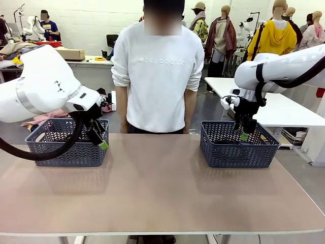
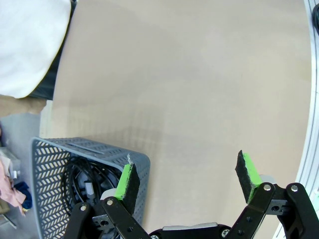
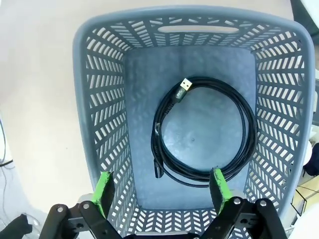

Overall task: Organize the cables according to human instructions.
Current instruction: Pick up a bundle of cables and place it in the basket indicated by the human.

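Black cable in a blue-grey herringbone-slotted basket; tan table.

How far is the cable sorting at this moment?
Done: one coiled cable lies in the right basket, and cables sit in the left basket. In hand: nothing; the left end effector and right end effector are open. How many remain is unclear.

The only readable print is the pale raised wording "new balance" across the chest of the person's white sweatshirt at the far side.
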Tool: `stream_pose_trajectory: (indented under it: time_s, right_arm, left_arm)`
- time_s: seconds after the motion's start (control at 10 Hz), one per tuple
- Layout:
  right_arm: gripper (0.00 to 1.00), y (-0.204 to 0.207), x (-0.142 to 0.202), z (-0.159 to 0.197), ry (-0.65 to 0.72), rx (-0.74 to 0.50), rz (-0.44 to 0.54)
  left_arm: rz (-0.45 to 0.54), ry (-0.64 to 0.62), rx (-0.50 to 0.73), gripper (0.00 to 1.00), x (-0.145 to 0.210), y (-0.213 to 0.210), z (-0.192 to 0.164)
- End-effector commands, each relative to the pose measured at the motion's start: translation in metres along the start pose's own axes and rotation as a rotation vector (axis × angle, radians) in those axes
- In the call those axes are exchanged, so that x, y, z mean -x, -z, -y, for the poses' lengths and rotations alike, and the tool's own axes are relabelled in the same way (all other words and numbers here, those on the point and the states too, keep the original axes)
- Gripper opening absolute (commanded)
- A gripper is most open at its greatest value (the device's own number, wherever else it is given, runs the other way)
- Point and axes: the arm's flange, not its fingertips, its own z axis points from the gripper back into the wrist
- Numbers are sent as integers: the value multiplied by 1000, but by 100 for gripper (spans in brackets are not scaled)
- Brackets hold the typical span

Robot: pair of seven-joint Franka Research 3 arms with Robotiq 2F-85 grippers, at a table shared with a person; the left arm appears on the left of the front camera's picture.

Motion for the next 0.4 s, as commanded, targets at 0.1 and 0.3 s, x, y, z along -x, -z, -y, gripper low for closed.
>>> stream_pose_trajectory:
  time_s: [0.1, 0.3]
  right_arm:
    - [100, -1, 0, -1, -2, 0, 0]
    - [100, -1, 0, -1, -2, 0, 0]
  left_arm:
    - [-6, -1, 0, 100, 1, -3, -1]
    - [-6, -1, 0, 100, 1, -3, -1]
